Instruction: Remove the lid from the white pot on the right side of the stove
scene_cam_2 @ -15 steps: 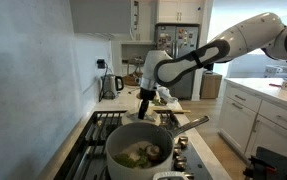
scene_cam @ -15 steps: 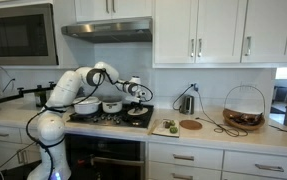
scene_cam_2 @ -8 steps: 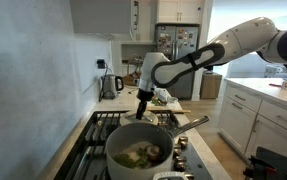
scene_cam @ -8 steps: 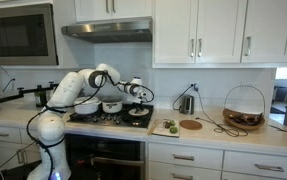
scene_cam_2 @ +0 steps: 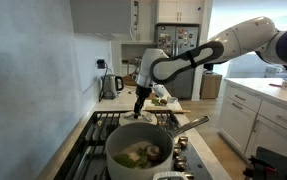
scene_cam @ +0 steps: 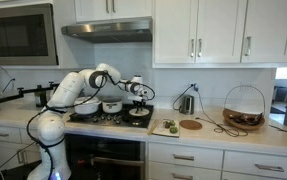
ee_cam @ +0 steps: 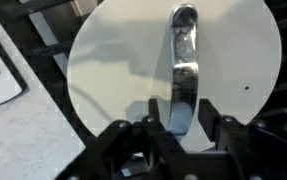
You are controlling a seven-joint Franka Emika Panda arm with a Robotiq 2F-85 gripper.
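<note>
In the wrist view the lid point(ee_cam: 123, 70) lay flat over the dark grates of the stove point(ee_cam: 43, 40), a pale round disc with a shiny arched handle point(ee_cam: 184, 60) running across its middle. The jaws stood open just above it, one on each side of the near end of the handle, with a small gap on both sides and nothing held. What sat under the lid could not be made out from that view. A strip of pale tabletop point(ee_cam: 13, 130) showed beside the stove.

In an exterior view the arm point(scene_cam: 83, 85) reached across the stove point(scene_cam: 93, 119) and its jaws pointed down over the end of the stove nearest the cutting board point(scene_cam: 190, 125). The white pot point(scene_cam: 111, 105) stood near the middle of the stove. In an exterior view a big pot point(scene_cam_2: 123, 133) with food in it filled the near end of the stove point(scene_cam_2: 93, 135), and the jaws hung low at the far end.
</note>
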